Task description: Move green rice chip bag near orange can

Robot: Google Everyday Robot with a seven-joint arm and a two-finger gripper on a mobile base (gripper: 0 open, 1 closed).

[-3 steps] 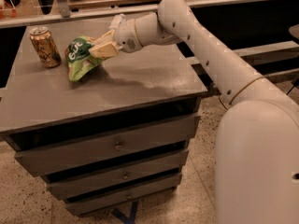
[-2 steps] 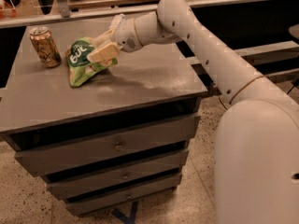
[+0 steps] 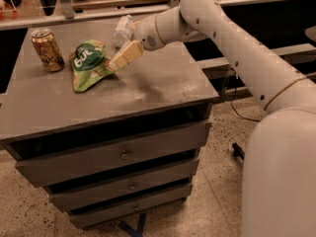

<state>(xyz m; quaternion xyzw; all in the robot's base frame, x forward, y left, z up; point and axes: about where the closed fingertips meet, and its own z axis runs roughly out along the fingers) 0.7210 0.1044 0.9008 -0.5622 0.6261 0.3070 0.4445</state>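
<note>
The green rice chip bag (image 3: 88, 63) lies flat on the grey cabinet top (image 3: 148, 90) with its dark-green logo facing up. The orange can (image 3: 48, 50) stands upright just left of it, a small gap between them. My gripper (image 3: 117, 61) is at the bag's right edge, just above the top. It is open, and its tan fingertips (image 3: 124, 56) rest against the bag's edge without pinching it. The white arm reaches in from the right.
A pale, clear plastic bottle (image 3: 122, 29) lies behind the gripper near the cabinet's back edge. The cabinet has several drawers (image 3: 121, 154) below. A railing and shelf run behind it. My white base (image 3: 281, 172) fills the right side.
The bag went from tilted in the gripper to flat on the top beside the can. The gripper let go and drew back slightly to the right.
</note>
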